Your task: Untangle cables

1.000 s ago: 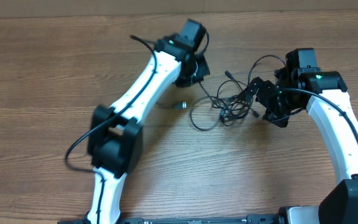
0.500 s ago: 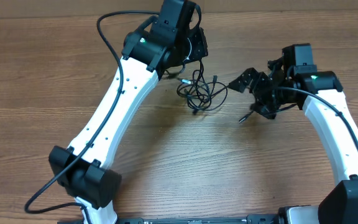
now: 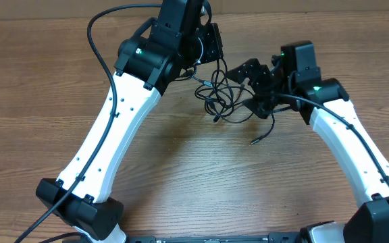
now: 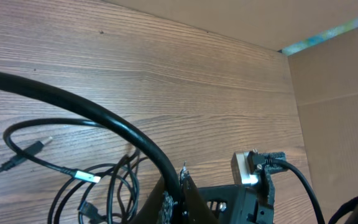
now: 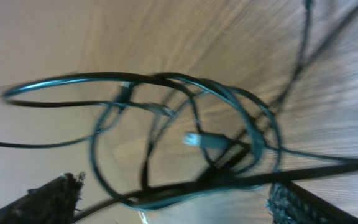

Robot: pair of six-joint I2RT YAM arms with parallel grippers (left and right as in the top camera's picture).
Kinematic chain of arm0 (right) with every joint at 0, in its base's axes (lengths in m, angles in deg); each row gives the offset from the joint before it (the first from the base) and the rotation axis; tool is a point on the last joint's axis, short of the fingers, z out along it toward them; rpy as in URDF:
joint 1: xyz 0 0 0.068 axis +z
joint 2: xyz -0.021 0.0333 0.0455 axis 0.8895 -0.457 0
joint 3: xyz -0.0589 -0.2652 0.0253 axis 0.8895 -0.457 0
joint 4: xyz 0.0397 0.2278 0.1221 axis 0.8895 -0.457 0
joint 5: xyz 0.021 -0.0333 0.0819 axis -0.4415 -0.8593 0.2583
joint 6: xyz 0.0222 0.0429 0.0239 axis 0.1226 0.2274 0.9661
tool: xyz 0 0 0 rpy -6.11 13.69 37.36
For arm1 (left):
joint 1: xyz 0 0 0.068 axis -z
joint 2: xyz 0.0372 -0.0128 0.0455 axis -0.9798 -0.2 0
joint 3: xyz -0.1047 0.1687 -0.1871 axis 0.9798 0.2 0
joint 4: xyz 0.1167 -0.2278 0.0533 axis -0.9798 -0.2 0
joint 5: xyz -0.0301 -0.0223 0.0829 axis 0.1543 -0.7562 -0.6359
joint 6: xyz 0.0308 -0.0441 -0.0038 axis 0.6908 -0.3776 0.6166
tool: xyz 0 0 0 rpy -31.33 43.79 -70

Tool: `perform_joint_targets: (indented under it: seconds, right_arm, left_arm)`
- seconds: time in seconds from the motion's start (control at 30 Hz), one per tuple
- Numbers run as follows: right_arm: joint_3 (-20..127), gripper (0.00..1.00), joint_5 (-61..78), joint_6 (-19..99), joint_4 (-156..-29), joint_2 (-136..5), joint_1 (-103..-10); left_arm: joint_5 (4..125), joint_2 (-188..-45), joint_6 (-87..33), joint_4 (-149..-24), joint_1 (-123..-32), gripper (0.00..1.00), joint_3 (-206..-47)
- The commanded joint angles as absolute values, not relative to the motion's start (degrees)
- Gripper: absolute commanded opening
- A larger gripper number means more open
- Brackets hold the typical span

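- The cables (image 3: 218, 94) are thin, black, glossy cords, looped into a loose knot of overlapping rings. They sit toward the far middle of the counter (image 3: 46, 88), between the two arms' ends.
- One strand trails out of the knot toward the near side and ends in a small plug (image 3: 254, 142) lying on the wood.
- In the left wrist view, one cord carries a short white band (image 4: 86, 178), and another ends in a slim plug with a pale tip (image 4: 42, 144).
- In the right wrist view, which is blurred, a small silvery plug (image 5: 194, 140) sits in the middle of the rings.
- The counter is brown wood with a fine, straight grain and a matte face.
- The left arm (image 3: 113, 128) and right arm (image 3: 350, 148) have smooth white shells with black blocky joints.
- The left jaws are fully closed and pinch a cord of the cables. In the left wrist view it arcs in from the left and ends right at the dark, rough-edged fingertips (image 4: 169, 202).
- The right jaws stand wide apart just beside the knot, holding nothing. The textured pads (image 5: 55, 199) flank the rings, and a strand crosses the gap between them. I cannot tell whether it touches either pad.
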State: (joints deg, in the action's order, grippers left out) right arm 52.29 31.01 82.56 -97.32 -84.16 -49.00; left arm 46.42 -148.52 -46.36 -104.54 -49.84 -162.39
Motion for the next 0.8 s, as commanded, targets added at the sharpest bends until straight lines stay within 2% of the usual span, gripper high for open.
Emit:
perform_joint_targets:
  seconds: [0.0, 0.1, 0.23, 0.3, 0.4, 0.43, 0.57, 0.77]
  right_arm:
    - [53.54, 0.88, 27.06, 88.42, -95.29, -84.03, -47.08]
    - [53.54, 0.78, 23.71, 89.67, -95.05, -84.07, -45.31]
    - [53.54, 0.59, 20.19, 90.15, -95.09, -84.29, -43.58]
    - [53.54, 0.41, 18.9, 91.15, -95.27, -84.68, -43.08]
    - [53.54, 0.09, 18.29, 91.11, -95.75, -85.43, -43.04]
    - [53.54, 0.04, 17.79, 91.11, -96.42, -85.53, -43.04]
    - [53.54, 0.04, 10.88, 90.61, -102.41, -85.67, -43.87]
    - [53.54, 0.04, -3.89, 90.65, -115.66, -85.67, -48.7]
  left_arm:
    - [48.12, -147.08, -43.83, -103.93, -49.89, 0.04, -163.33]
    - [49.57, -146.99, -42.36, -102.9, -49.91, 0.04, -163.33]
    - [50.61, -146.55, -42.32, -101.59, -49.91, 0.04, -163.46]
    - [51.53, -146.27, -42.32, -101.26, -49.91, 0.04, -163.57]
    - [51.36, -145.72, -42.1, -101.15, -49.95, 0.04, -163.68]
    - [51.38, -145.42, -41.2, -100.93, -50.19, 0.04, -163.83]
    - [48.82, -143.91, -37.97, -100.23, -52.9, 0.04, -165.1]
    - [41.87, -139.45, -37.62, -99.91, -62.06, 0.04, -167.79]
